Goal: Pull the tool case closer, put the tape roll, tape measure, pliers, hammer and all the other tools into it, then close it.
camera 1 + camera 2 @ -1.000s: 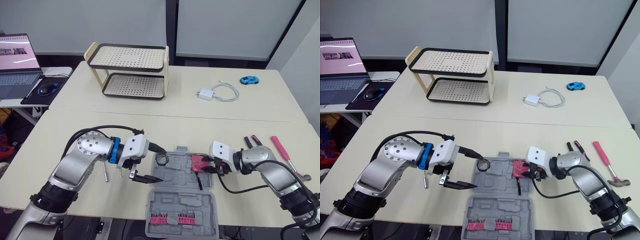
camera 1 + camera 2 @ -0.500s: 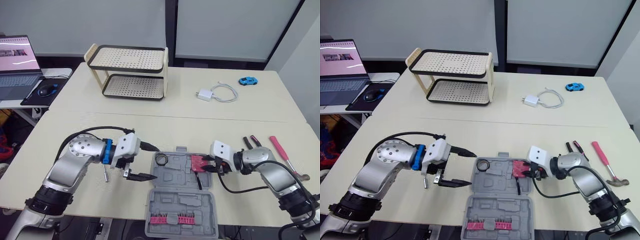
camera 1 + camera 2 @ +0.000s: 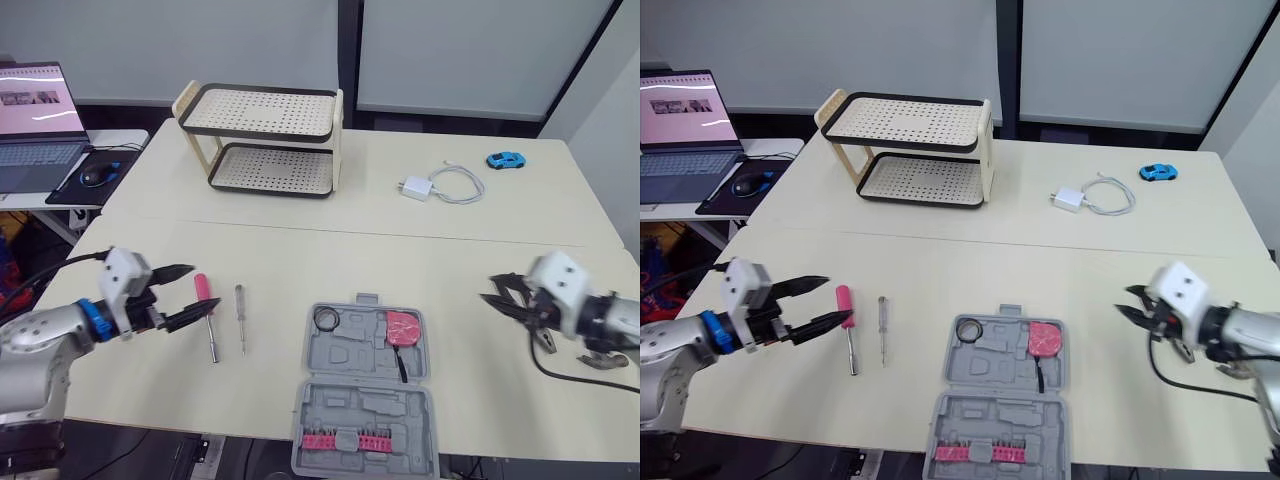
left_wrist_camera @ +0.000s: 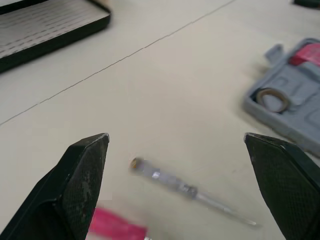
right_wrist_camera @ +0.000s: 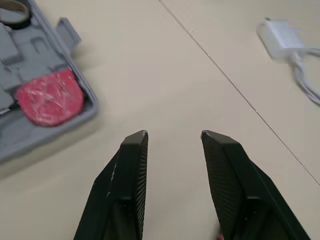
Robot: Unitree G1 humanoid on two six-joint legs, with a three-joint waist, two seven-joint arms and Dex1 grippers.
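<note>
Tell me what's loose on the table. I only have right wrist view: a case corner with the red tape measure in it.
Observer: Two tools lie on the table to the left of the tool case: a pink-handled screwdriver and a slim screwdriver beside it.
Operator: Left gripper on either?
Observer: No. The left gripper is open near the pink handle, gripping nothing.
Operator: Case lid?
Observer: Open. The lid lies flat on the robot's side of the case, with a row of pink bits clipped in it.
</note>
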